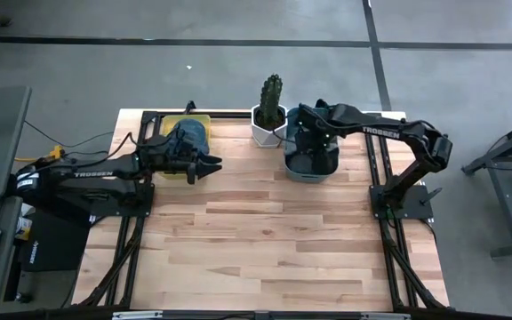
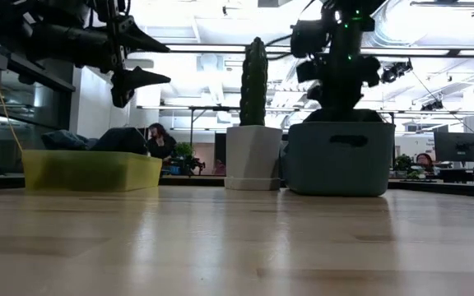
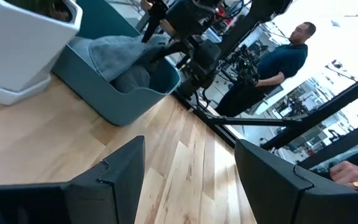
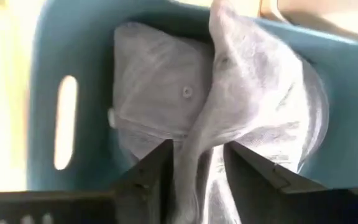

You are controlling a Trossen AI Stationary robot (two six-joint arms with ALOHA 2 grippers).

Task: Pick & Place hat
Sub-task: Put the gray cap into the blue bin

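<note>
**Q:** Hat position, high view?

**A:** Hat location: inside the teal bin point(image 1: 309, 162) at the far side of the desk point(image 1: 265, 240), under my right fingers point(image 1: 312, 138), which reach down into the bin, so the hat is mostly covered in this view. A potted cactus point(image 1: 270, 108) stands just beside the bin. My left fingers point(image 1: 208, 165) hover above the desk, just beside the yellow tray point(image 1: 189, 120), which holds dark cloth point(image 1: 189, 138).

**Q:** Low view?

**A:** Right arm point(image 2: 336, 57) descends into the teal bin point(image 2: 340, 158); the bin wall hides the hat. Left fingers point(image 2: 146, 57) are spread, well above the yellow tray point(image 2: 89, 171). The cactus point(image 2: 253, 80) stands between tray and bin.

**Q:** Left wrist view?

**A:** Both of my left fingertips point(image 3: 126, 168) are apart with nothing between them. Farther off, grey hat point(image 3: 126, 59) fabric lies in the teal bin point(image 3: 129, 102), with my right arm above it. A person point(image 3: 272, 65) stands in the room beyond.

**Q:** Right wrist view?

**A:** Right fingers point(image 4: 197, 165) are open around a raised fold of the grey hat point(image 4: 185, 93). The crown, with its top button, lies against the bin point(image 4: 48, 93) floor.
</note>
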